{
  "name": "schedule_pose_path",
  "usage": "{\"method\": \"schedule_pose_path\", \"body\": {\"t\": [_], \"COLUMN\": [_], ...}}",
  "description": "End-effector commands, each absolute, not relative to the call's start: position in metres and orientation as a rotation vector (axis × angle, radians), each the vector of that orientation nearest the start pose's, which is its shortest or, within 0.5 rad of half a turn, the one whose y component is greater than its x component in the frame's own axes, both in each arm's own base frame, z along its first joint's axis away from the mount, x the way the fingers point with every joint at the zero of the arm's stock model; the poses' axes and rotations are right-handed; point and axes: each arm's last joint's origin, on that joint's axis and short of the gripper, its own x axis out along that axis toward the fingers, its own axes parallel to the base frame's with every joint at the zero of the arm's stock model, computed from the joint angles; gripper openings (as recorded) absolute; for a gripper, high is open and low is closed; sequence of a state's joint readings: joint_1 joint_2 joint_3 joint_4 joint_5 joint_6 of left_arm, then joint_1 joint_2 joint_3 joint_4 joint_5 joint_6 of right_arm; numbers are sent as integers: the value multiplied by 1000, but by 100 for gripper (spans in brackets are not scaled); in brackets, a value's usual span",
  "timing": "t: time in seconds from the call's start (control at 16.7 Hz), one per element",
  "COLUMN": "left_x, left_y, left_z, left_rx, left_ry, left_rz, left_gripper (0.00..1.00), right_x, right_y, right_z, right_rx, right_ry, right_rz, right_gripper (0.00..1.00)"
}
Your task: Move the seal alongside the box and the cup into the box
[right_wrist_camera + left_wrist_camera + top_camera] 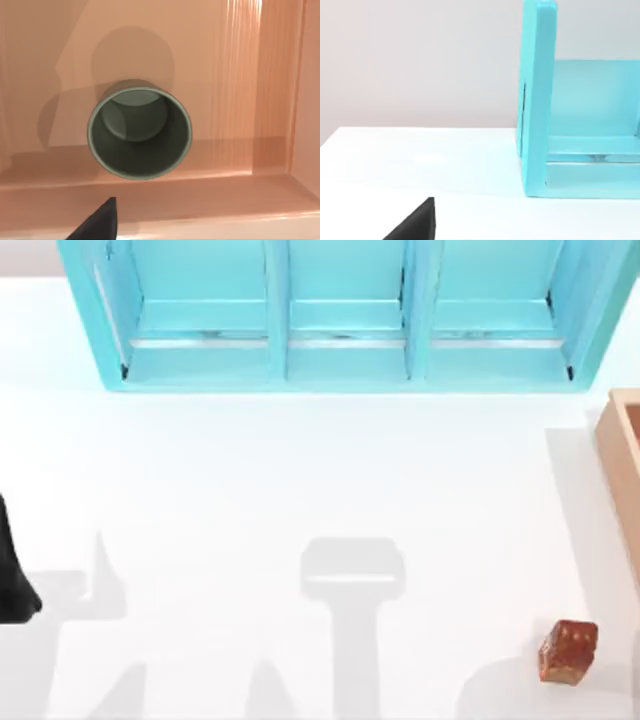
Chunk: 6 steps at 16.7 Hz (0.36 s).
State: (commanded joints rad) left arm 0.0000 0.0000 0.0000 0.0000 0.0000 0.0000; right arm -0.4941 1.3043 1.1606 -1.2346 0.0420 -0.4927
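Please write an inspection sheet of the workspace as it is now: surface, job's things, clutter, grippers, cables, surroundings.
Surface: white table, with shadows on it.
Job's things: seal on the table near the front right, apart from the box at the right edge; cup upright inside the box.
Clutter: nothing seen.
Grippers: left arm parked at the left edge; right gripper's finger above the box interior.
Cables: nothing seen.
Surroundings: turquoise shelf cabinet at the back.

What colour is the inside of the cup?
The cup is dark olive-grey inside, with a paler green rim, best seen in the right wrist view.
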Motion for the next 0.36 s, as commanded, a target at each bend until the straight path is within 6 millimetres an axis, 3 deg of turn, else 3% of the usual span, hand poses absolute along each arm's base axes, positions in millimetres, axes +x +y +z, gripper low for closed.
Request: {"method": "schedule_pose_path", "body": {"t": [0.36], "left_x": [106], "left_y": [-1], "left_z": [160], "left_rx": [0], "left_ry": [0], "left_rz": [0], "left_gripper": [100], "right_x": [210], "right_y": [-114], "right_z": [266], "right_rx": [-45], "right_ry": [1505], "right_rz": [-37], "right_gripper": [100]}}
